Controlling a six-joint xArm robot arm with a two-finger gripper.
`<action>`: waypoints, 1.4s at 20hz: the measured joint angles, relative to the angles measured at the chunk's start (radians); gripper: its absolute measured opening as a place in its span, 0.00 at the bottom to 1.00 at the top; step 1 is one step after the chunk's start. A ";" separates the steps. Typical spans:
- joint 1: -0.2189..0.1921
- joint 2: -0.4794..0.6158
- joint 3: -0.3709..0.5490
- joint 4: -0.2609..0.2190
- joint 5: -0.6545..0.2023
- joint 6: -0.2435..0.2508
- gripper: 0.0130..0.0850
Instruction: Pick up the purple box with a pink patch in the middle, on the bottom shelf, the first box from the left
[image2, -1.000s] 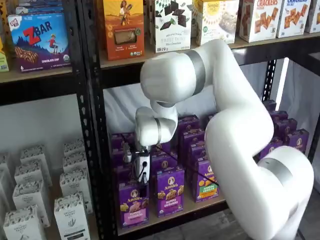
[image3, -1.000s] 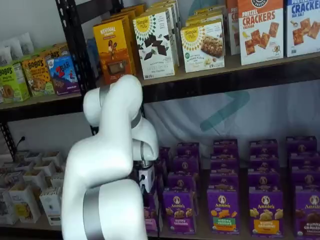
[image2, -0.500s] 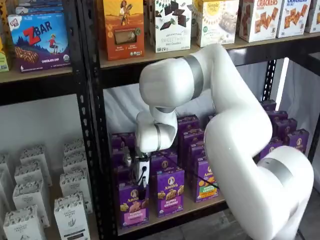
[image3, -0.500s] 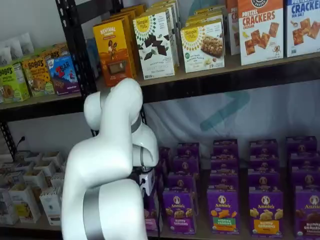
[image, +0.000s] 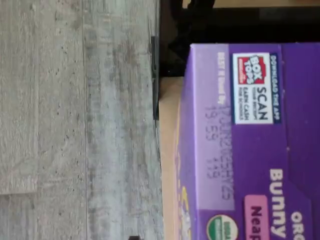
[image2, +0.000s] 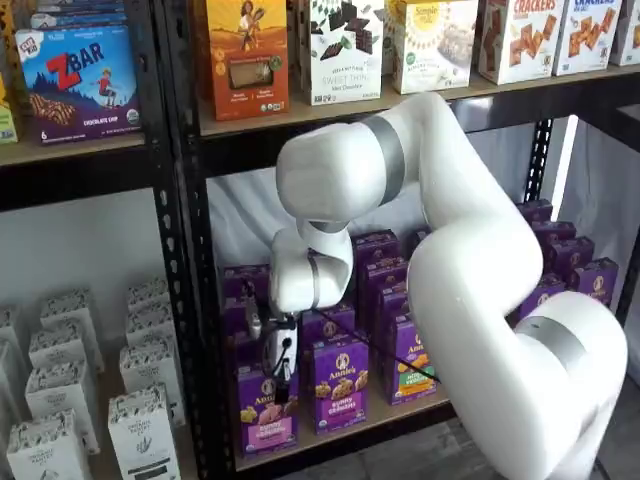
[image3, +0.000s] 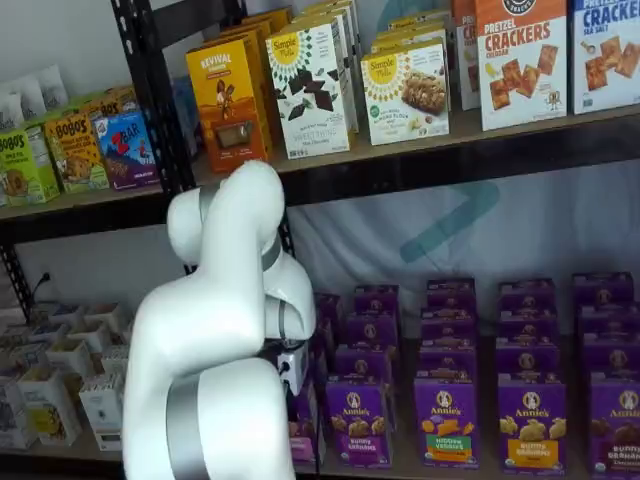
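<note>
The purple box (image2: 264, 412) stands at the left front end of the bottom shelf (image2: 400, 412); the gripper (image2: 277, 385) hangs just above its top, and the jaws appear wide. To grasp well, I think it should descend straight, centred over the carton's narrow sides, avoiding the black upright (image2: 190, 300).

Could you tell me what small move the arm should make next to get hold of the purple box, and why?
Probably ease a little lower onto the purple box before closing. In a shelf view the gripper hangs just above that carton at the front of the bottom shelf, and the wrist view shows its purple top filling much of the picture. Whether the jaws are open the pictures do not show.
</note>
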 joint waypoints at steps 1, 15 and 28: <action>0.001 0.001 0.000 0.004 -0.002 -0.003 1.00; 0.003 0.011 -0.010 -0.027 0.005 0.027 0.72; -0.001 0.002 0.002 -0.030 0.007 0.026 0.50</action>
